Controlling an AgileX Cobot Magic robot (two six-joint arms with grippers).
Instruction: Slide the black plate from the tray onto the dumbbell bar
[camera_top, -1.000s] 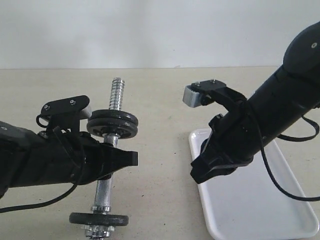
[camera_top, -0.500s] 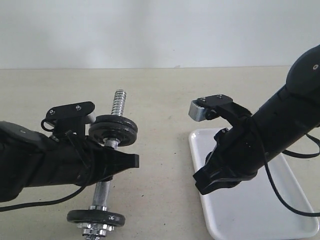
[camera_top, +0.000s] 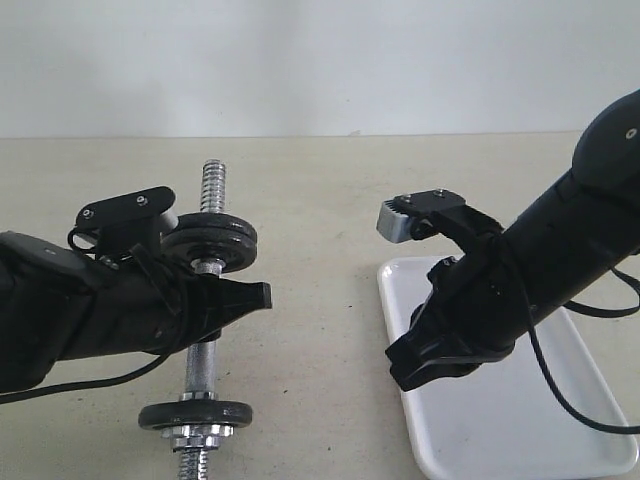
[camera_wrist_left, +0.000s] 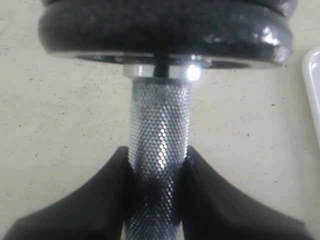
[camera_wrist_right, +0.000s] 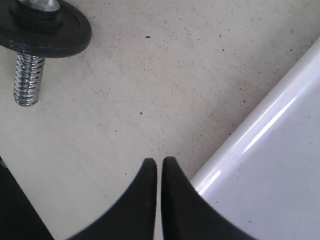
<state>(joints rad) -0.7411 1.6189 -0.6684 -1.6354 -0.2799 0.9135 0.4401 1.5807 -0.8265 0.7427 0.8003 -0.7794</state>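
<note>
The black plate (camera_top: 210, 240) sits threaded on the dumbbell bar (camera_top: 200, 368), left of centre in the exterior view, just above the spot where the left gripper (camera_wrist_left: 159, 157) grasps the bar. In the left wrist view the plate fills the top of the frame, and the two dark fingers (camera_wrist_left: 100, 200) are clamped on the knurled shaft directly below it, apart from the plate itself. The bar's threaded end (camera_top: 213, 185) sticks out beyond the plate, toward the upper left of the exterior frame. A second plate (camera_top: 195, 413) rides the bar's near end at the bottom left.

The right gripper (camera_wrist_right: 160, 167) hangs with its jaws pressed together and nothing between them, over the left edge of the tray (camera_top: 520, 430) at the lower right. It is well apart from the black plate, which shows only in the upper left corner of the right wrist view.

Against the frame half a second earlier, the bar has swung and shifted left – it now runs almost straight up the picture. The black plate sits higher and further left, the second plate has risen too, and bare thread shows beneath it. The right arm has not moved in that half second.
</note>
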